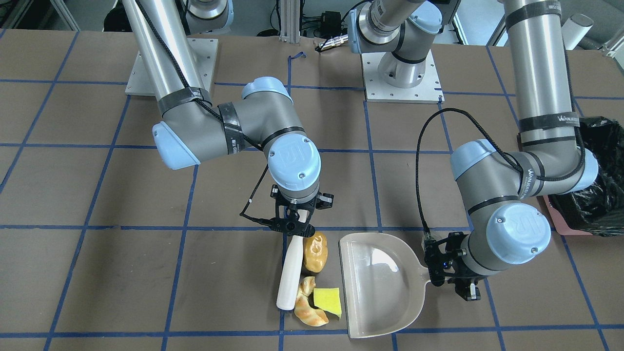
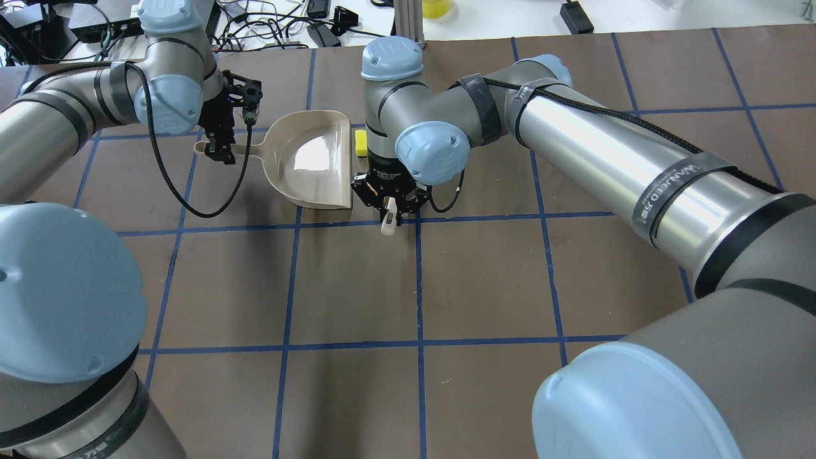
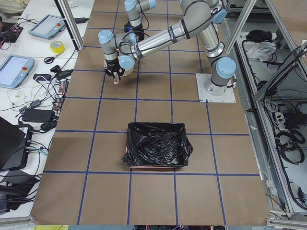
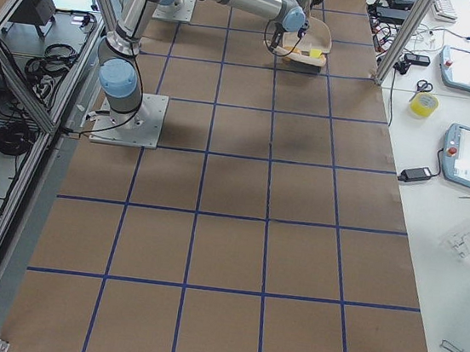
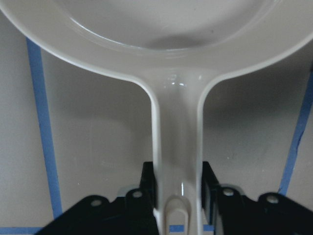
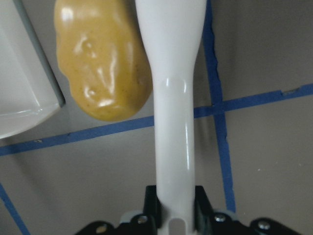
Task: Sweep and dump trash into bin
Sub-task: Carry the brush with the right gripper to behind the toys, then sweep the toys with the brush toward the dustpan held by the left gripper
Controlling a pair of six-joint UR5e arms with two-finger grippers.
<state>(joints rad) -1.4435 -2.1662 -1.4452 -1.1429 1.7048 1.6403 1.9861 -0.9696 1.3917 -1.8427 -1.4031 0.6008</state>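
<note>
Three trash pieces lie between a white sweeper (image 1: 291,273) and the beige dustpan (image 1: 385,292): a golden-brown potato lump (image 1: 315,252), a tan croissant (image 1: 308,308) and a yellow-green sponge wedge (image 1: 327,301). My right gripper (image 1: 295,223) is shut on the sweeper's handle (image 6: 171,98), and the potato (image 6: 100,63) touches the sweeper's side. My left gripper (image 1: 442,267) is shut on the dustpan's handle (image 5: 177,147), and the pan's open mouth faces the trash. The pan is empty. The pink bin with its black bag (image 1: 597,190) stands beyond my left arm.
The brown table has a blue tape grid. The bin (image 3: 156,151) sits well away from the dustpan (image 2: 312,159), toward the table's left end. Both arm bases (image 1: 400,73) stand at the robot's edge. Tablets and cables lie on white side benches.
</note>
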